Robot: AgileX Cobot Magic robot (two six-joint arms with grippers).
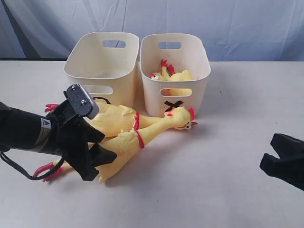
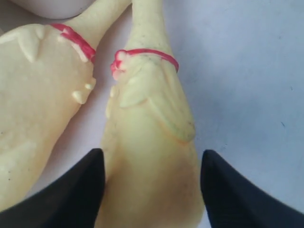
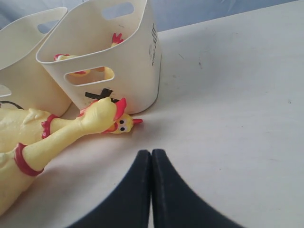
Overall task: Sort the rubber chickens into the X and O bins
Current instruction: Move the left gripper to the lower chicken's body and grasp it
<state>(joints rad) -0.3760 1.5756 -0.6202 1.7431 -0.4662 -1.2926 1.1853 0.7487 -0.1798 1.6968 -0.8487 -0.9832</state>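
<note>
Two long yellow rubber chickens lie side by side in front of the bins. The front chicken (image 1: pixel 137 137) (image 2: pixel 152 133) (image 3: pixel 102 116) has its head by the X bin (image 1: pixel 175 57) (image 3: pixel 130 57). The back chicken (image 1: pixel 114 119) (image 2: pixel 38 95) (image 3: pixel 21 126) lies against the O bin (image 1: pixel 102 71) (image 3: pixel 19 71), whose black mark is mostly hidden. A small chicken (image 1: pixel 176 76) (image 3: pixel 102 73) lies inside the X bin. My left gripper (image 1: pixel 102 166) (image 2: pixel 152 152) is open, with a finger on each side of the front chicken's body. My right gripper (image 1: pixel 270 152) (image 3: pixel 151 152) is shut on nothing, well above the table.
The pale tabletop (image 1: pixel 213 180) stretches between the two grippers and to the right of the bins. A blue-grey cloth backdrop (image 1: pixel 237 23) hangs behind the bins. A black cable (image 1: pixel 19 171) loops under the left arm.
</note>
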